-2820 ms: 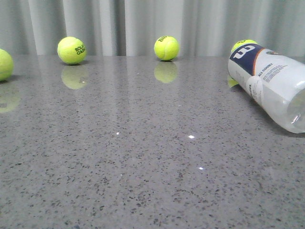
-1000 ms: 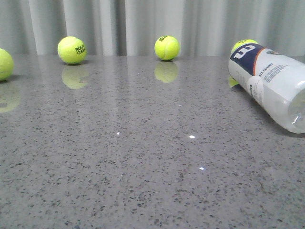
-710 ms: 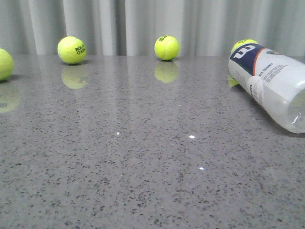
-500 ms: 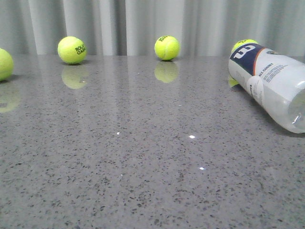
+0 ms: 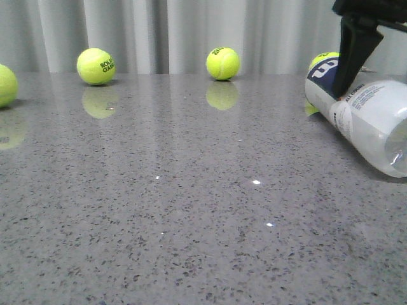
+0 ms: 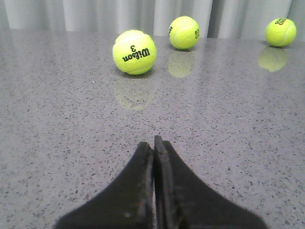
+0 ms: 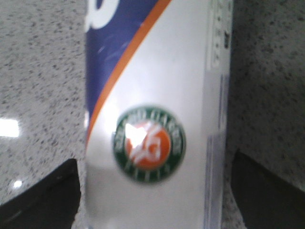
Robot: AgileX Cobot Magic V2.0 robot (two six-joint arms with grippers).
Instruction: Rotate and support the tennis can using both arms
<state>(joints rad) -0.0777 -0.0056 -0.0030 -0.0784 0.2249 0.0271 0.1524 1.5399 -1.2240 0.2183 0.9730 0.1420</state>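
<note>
Tennis can [image 5: 365, 114] lies on its side on the grey table [image 5: 191, 210], near the far right corner. Its clear end runs off the right side of the front view, so that end is cut off. One yellow ball [image 5: 323, 60] peeks out from behind the can's blue end, mostly hidden.

The right tool [image 7: 155, 191] is over the can. From the front only a dark piece [image 5: 355, 44] shows, coming down from the top of the view onto the can's blue band. In the right wrist view the fingers [image 7: 43, 191] stand wide apart, one on each side of the can, with its round green and orange badge [image 7: 148, 143] between them. That view is blurry, so I cannot tell if they touch the can.

The left tool [image 6: 154, 143] is closed tight and holds nothing. It is low over bare table, and a ball marked Wilson 3 [image 6: 134, 52] sits beyond it.
</note>
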